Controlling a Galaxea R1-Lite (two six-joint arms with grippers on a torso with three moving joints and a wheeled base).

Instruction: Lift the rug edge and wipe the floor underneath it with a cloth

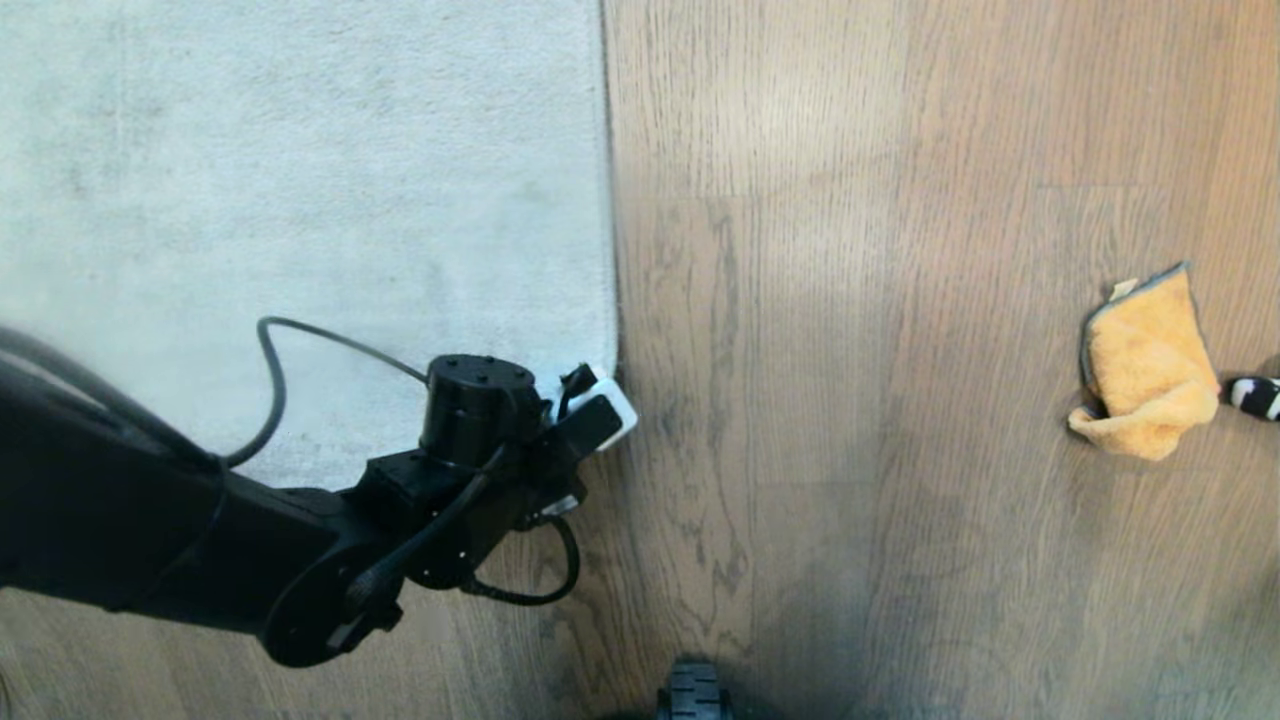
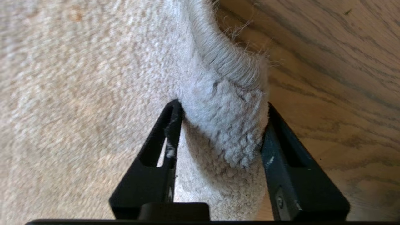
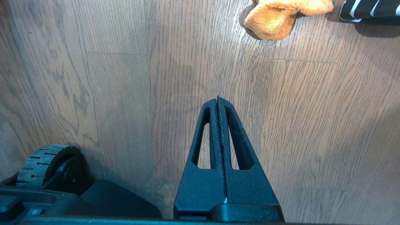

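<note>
The light grey rug (image 1: 300, 200) covers the left of the head view, its straight edge running down the middle over the brown wood floor (image 1: 800, 400). My left gripper (image 1: 598, 425) is at the rug's near corner. In the left wrist view the gripper (image 2: 222, 104) is shut on a bunched fold of the rug (image 2: 225, 131), pile pressing against both fingers, with bare floor (image 2: 343, 93) beside it. The orange cloth (image 1: 1145, 370) lies crumpled on the floor at the far right. My right gripper (image 3: 217, 100) hangs shut and empty above the floor, short of the cloth (image 3: 281, 15).
A black-and-white striped thing (image 1: 1258, 395) lies right next to the cloth (image 3: 368, 9). A wheel of my base (image 1: 692, 695) shows at the bottom of the head view and beside the right gripper (image 3: 43, 162).
</note>
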